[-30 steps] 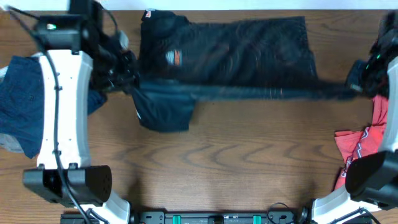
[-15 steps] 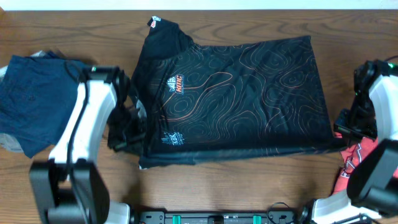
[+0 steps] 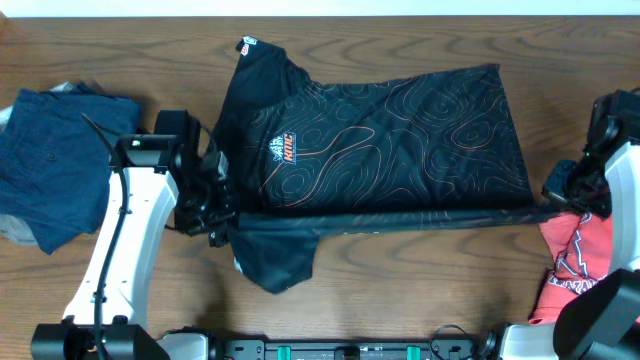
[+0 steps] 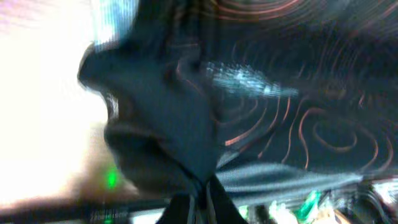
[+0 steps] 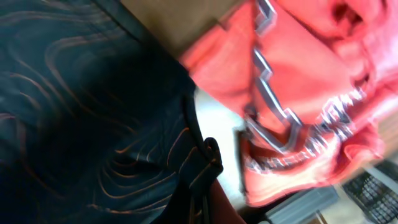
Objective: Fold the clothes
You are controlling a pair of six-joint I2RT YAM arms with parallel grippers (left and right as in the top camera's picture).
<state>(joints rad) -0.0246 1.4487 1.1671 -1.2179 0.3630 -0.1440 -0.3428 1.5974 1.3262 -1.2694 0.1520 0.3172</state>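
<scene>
The black shirt with orange contour lines [image 3: 380, 140] lies spread across the middle of the table, collar to the left. Its near edge is raised and pulled taut in a straight line between both grippers. My left gripper [image 3: 222, 215] is shut on the shirt's left end, and one sleeve [image 3: 275, 258] hangs below it. In the left wrist view the fingers [image 4: 202, 202] pinch bunched black fabric [image 4: 186, 124]. My right gripper [image 3: 553, 203] is shut on the right end of that edge. Black cloth [image 5: 93, 112] is clamped at the right gripper [image 5: 202, 183] in its wrist view.
A plain navy garment [image 3: 50, 165] lies crumpled at the left, beside the left arm. A red T-shirt with white print [image 3: 580, 265] [image 5: 298, 93] sits at the right edge, just under the right gripper. Bare wood shows along the near side of the table [image 3: 420, 290].
Both grippers carried the held edge from mid-shirt toward the near side, spreading the shirt open. The edge now hangs taut, slightly farther back than half a second ago.
</scene>
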